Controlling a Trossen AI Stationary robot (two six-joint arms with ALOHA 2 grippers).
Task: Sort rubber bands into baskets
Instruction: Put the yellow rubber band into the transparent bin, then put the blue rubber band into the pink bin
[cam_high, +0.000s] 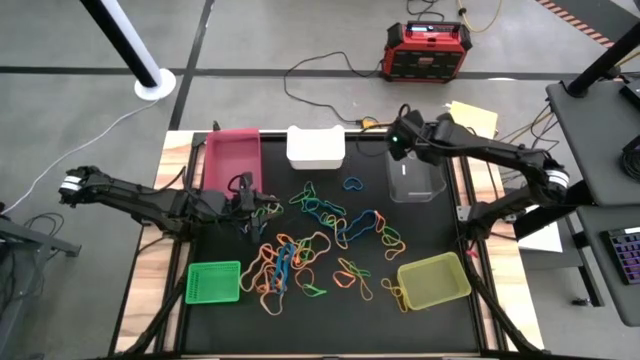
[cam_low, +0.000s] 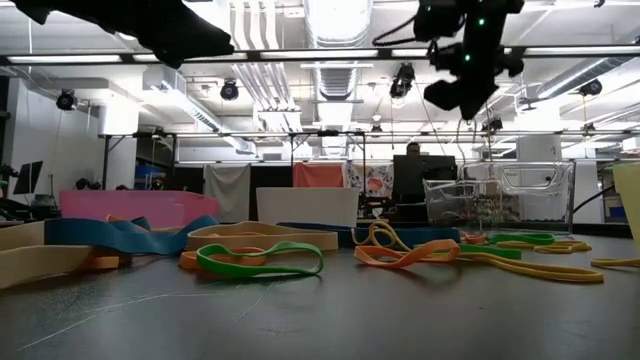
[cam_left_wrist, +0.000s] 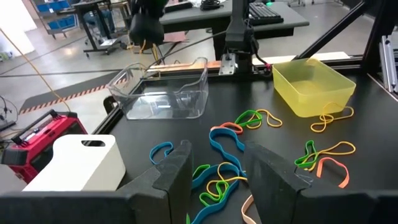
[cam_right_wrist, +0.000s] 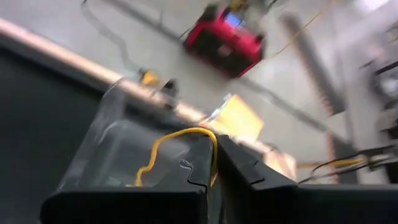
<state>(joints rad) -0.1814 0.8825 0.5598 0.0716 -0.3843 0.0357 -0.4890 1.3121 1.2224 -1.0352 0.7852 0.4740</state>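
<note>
Right gripper (cam_right_wrist: 212, 163) hangs above the clear basket (cam_high: 415, 180) at the mat's far right, its two dark fingers pinched nearly together on a yellow band (cam_right_wrist: 163, 146) whose thin loop droops over the basket's inside. Left gripper (cam_left_wrist: 214, 177) sits low over the mat (cam_high: 330, 320) beside the pink basket (cam_high: 232, 158), fingers parted to a middling gap with nothing between them, poised over tangled blue, green and yellow loops.

Five baskets ring the black mat, all small, rectangular and plastic: the pink one at the far left, a white one (cam_high: 316, 146) with a cut-out handle next to it, the clear one with see-through walls at the far right, a bright green one (cam_high: 214, 282) with a mesh-like floor at the near left, and a translucent yellow-green one (cam_high: 433, 280) at the near right.

Rubber bands (cam_high: 320, 245) lie loose across the middle of the mat, too overlapped for an exact count; there are a couple of dozen or so, in orange, blue, green, yellow and tan. From table height they read as flat, ribbon-like strips curling up off the surface. One blue band lies alone near the white basket, and a yellow one touches the yellow-green basket's edge.

One red-and-black box (cam_high: 426, 50) stands on the floor beyond the table, cables trailing from it.
</note>
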